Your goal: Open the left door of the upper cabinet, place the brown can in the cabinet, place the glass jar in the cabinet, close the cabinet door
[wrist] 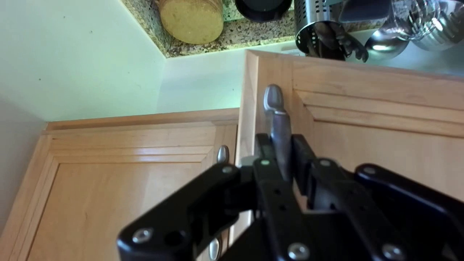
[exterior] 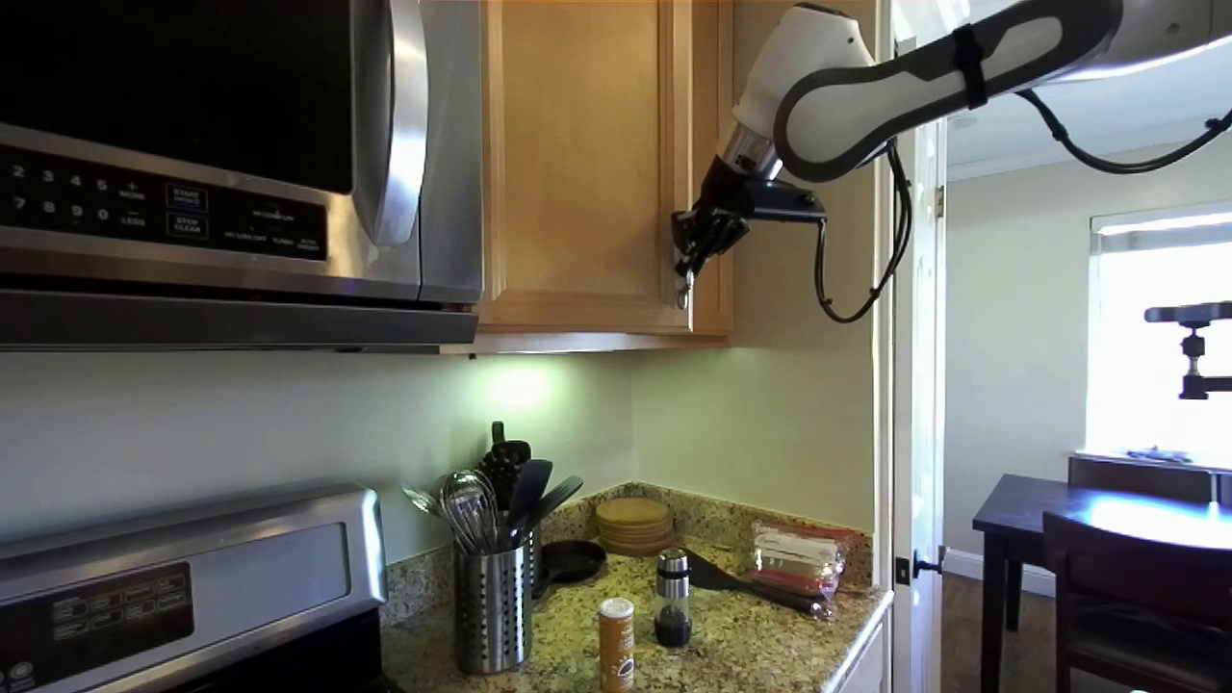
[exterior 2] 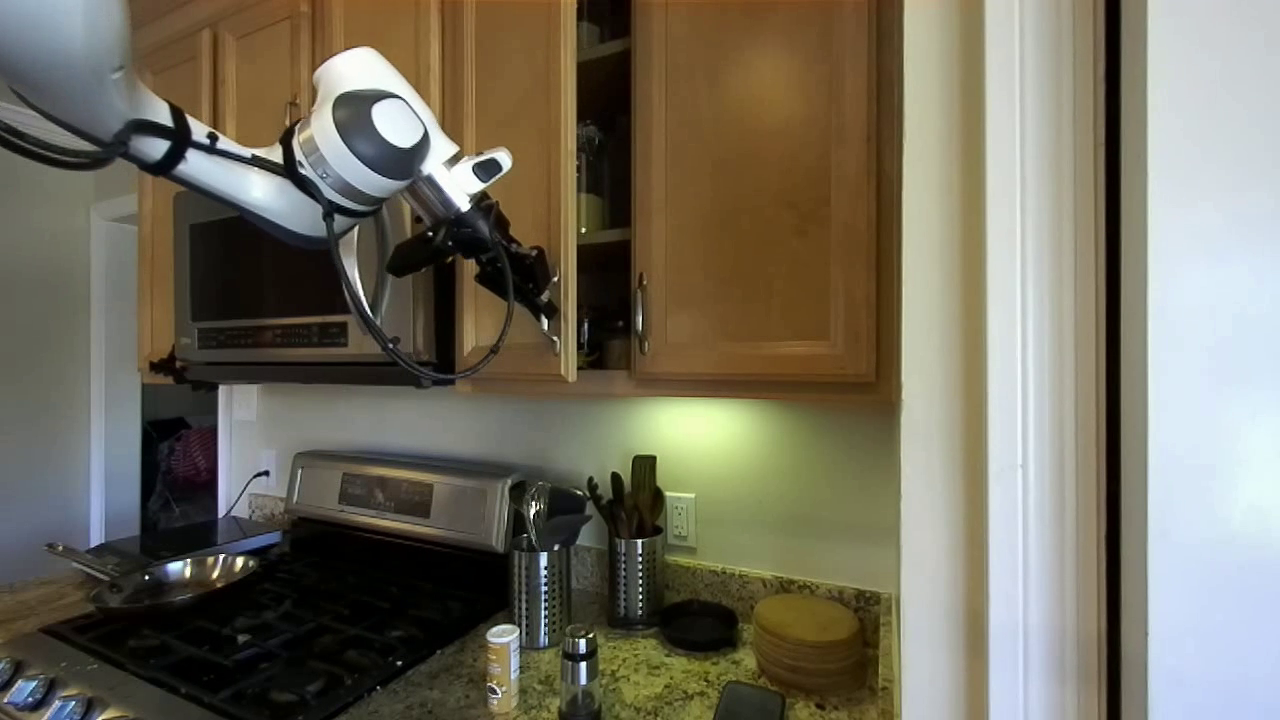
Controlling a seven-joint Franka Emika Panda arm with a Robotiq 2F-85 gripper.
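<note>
The gripper (wrist: 281,145) is clamped on the handle (wrist: 273,98) of the left door (wrist: 380,159), its fingers (wrist: 301,156) pinching it from both sides, the lower end poking out past them. That's right by the door's free edge, which stands out from the cabinet (exterior 2: 888,200). Between that edge and the right door (exterior 2: 755,180), which sits closed, there's a narrow upright gap; through it I can make out shelves (exterior 2: 605,237) and some dim containers (exterior 2: 590,212). The arm (exterior 2: 395,150) crosses in front of the microwave (exterior 2: 255,280) in an exterior view, a loop of cable (exterior: 849,319) hanging under it. Well below the cabinet's bottom edge, on the counter (exterior: 770,664), the can (exterior: 616,645) stands upright near a utensil holder (exterior: 493,621). The jar (exterior: 673,599) stands upright near the can, the two apart with a strip of counter showing between them. Farther back are a black pan (exterior: 576,558) and, near it, a stack of discs (exterior: 635,526). A black turner (exterior: 756,587) lies near the jar.
</note>
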